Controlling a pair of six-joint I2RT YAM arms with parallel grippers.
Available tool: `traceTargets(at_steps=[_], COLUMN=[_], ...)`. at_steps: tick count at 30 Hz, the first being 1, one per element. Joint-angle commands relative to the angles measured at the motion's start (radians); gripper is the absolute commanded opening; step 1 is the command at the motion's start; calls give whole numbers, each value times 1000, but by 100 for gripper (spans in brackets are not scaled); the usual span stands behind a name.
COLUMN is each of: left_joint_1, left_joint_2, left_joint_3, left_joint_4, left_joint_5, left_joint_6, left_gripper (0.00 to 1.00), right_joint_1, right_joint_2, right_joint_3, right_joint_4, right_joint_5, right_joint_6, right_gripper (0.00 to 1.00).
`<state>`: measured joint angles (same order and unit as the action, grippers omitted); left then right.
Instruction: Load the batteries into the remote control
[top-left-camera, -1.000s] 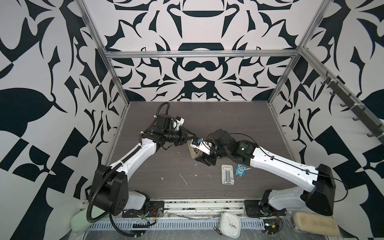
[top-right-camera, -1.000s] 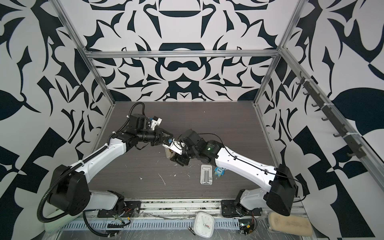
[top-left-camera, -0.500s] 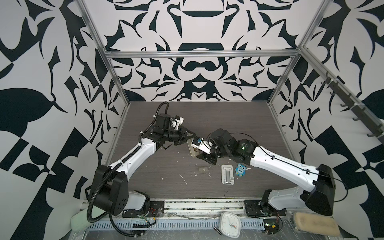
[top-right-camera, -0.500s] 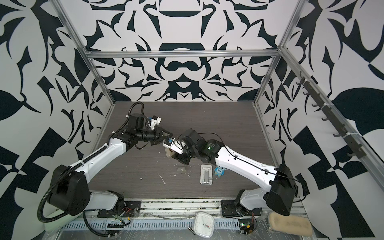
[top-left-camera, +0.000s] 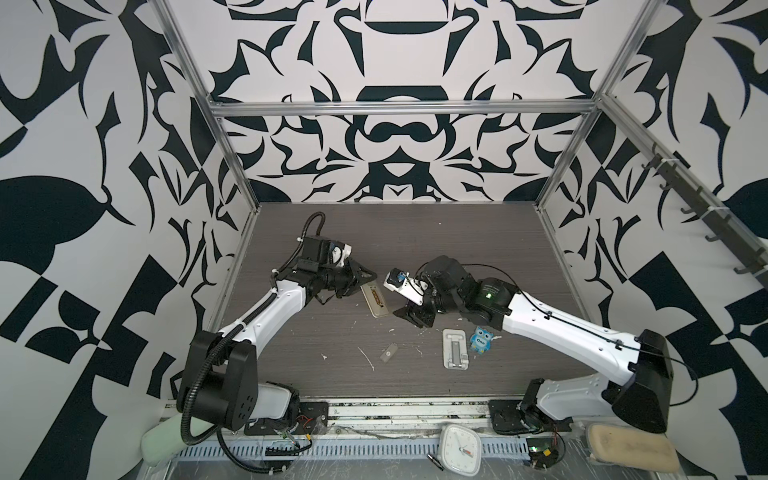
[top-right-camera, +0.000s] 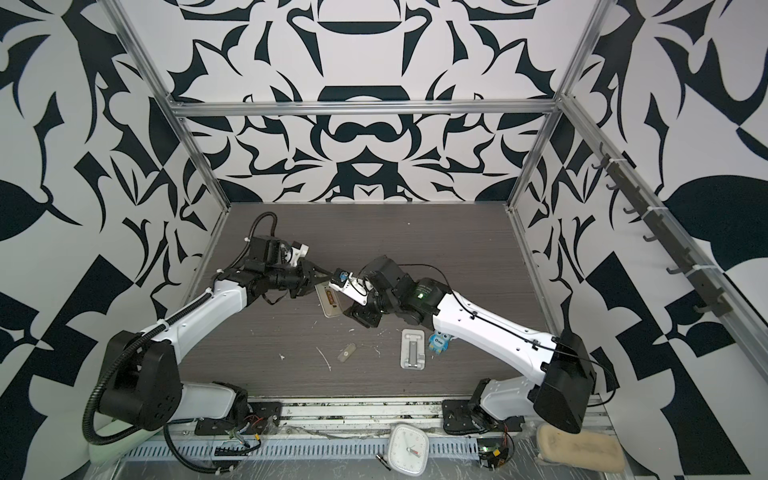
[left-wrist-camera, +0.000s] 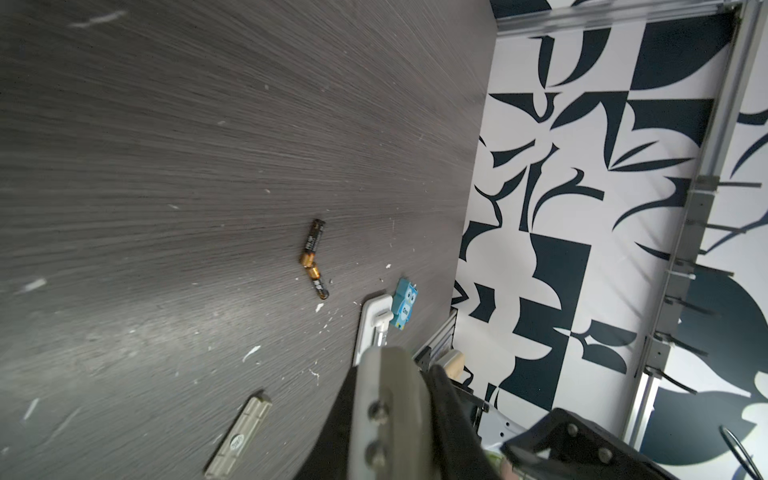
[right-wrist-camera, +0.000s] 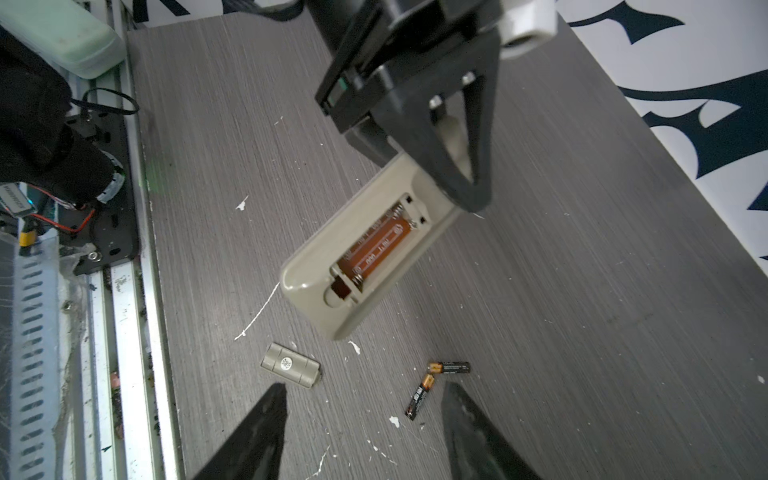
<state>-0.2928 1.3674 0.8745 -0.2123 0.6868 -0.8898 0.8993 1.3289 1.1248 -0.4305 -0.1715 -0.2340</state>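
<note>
The remote control hangs back-up over the table, its bay open and brown inside. My left gripper is shut on its far end. Two batteries lie on the table touching in a V, also in the left wrist view. My right gripper stands open above the table, both fingers well above the batteries and nothing between its fingers. In both top views the right gripper hides the batteries.
The small grey-beige cover lies loose on the table. A slotted white stand and a blue owl figure sit under the right forearm. A square white clock rests off the front edge. White scraps dot the table.
My right gripper has barely moved. The cover it had at the remote now lies on the table. The left arm has moved left and down with the remote.
</note>
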Motion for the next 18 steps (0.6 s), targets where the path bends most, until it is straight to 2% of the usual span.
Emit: traceTargets(at_steps=[1,5,11,16,18], left_joint_1=[37,40,40,56,77], left_joint_2=[-55,-83,-120,-161,-188], left_joint_3=[-36,-67,-110,-152,-180], left_joint_4=[-27,-39,-44,-69,-61], left_joint_5=[-39,-93,-110,-105,-76], left_joint_6=[17,37,83,142,138], left_gripper=[0,0,0,0,0], right_joint_1=[-27,-93,-159,-183,-183], right_joint_2=[-41,-23,132,267,304], right_joint_3=[3,8,98,158,169], right_joint_4=[4,-18,-176,-268,-274], right_joint_5=[15,23,83,99,85], right_joint_6=[46,99,160,228,228], right_gripper=[69,76,83,86,84])
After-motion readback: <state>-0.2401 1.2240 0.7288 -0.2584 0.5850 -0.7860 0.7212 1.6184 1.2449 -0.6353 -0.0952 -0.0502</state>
